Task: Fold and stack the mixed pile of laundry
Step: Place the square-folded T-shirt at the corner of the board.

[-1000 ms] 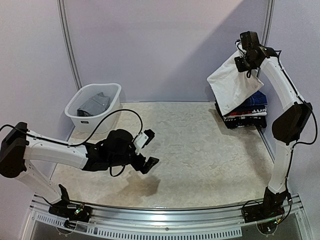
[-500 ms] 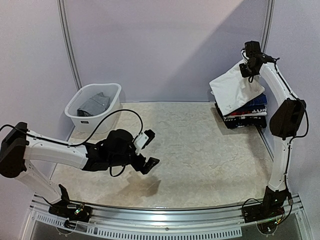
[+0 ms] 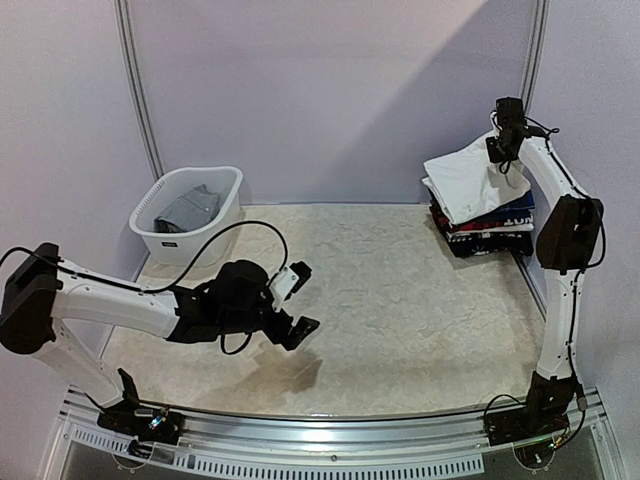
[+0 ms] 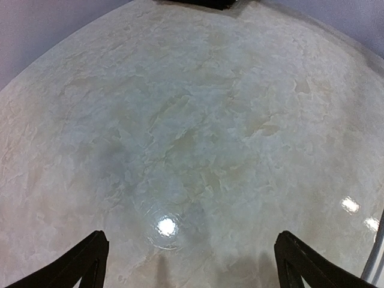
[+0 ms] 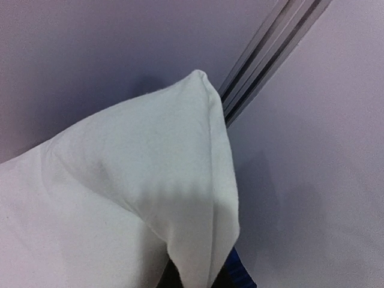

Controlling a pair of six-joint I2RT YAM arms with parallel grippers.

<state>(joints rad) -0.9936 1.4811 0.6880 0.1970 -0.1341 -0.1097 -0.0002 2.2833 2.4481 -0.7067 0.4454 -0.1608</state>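
Note:
A folded white shirt point(image 3: 468, 180) lies tilted on top of a stack of folded garments point(image 3: 490, 228) at the table's back right corner. My right gripper point(image 3: 497, 152) holds the shirt's upper right edge, shut on it. In the right wrist view the white shirt point(image 5: 132, 198) fills the lower left and hides part of the fingers; a strip of blue cloth point(image 5: 237, 273) shows under it. A grey garment point(image 3: 190, 208) lies in the white basket point(image 3: 165, 240). My left gripper point(image 3: 296, 297) hovers open over the bare table point(image 4: 192, 132), its fingertips point(image 4: 84, 264) wide apart with nothing between them.
The white slotted basket stands at the back left by the wall. A metal wall post point(image 3: 534, 60) runs up behind the stack. A rail point(image 3: 320, 435) edges the table's near side.
My right gripper has moved right and down with the white shirt, which went from hanging steeply to sloping less steeply up from the stack. The left arm has not moved.

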